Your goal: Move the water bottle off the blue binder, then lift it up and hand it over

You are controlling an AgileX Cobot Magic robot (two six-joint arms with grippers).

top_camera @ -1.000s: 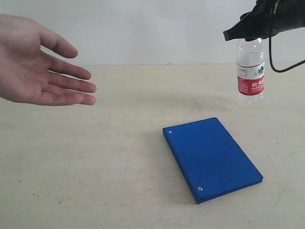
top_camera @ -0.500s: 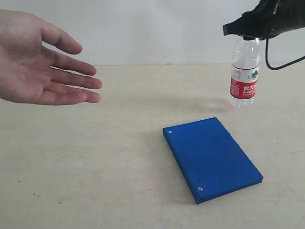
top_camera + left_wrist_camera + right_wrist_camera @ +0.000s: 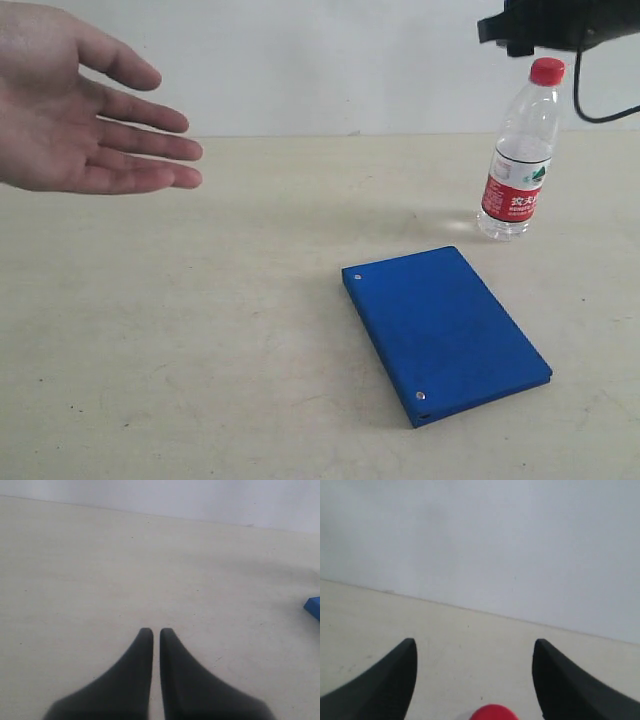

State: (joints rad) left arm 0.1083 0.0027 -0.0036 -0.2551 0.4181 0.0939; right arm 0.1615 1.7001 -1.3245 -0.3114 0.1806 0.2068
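- Exterior view: the blue binder (image 3: 445,335) lies flat on the worktop (image 3: 200,330). The water bottle (image 3: 518,165) is off the binder, just beyond its far right corner, with its base on the worktop and leaning a little. The right tool (image 3: 515,38) hangs above the bottle's red cap, clear of it. An open hand (image 3: 85,110) is held well apart from the binder, off its far left.
- Left wrist view: the left tool (image 3: 156,632) has only a thin slit between its fingers and grips nothing. A binder corner is just in view.
- Right wrist view: the right tool is spread wide and empty, and the cap touches neither finger.
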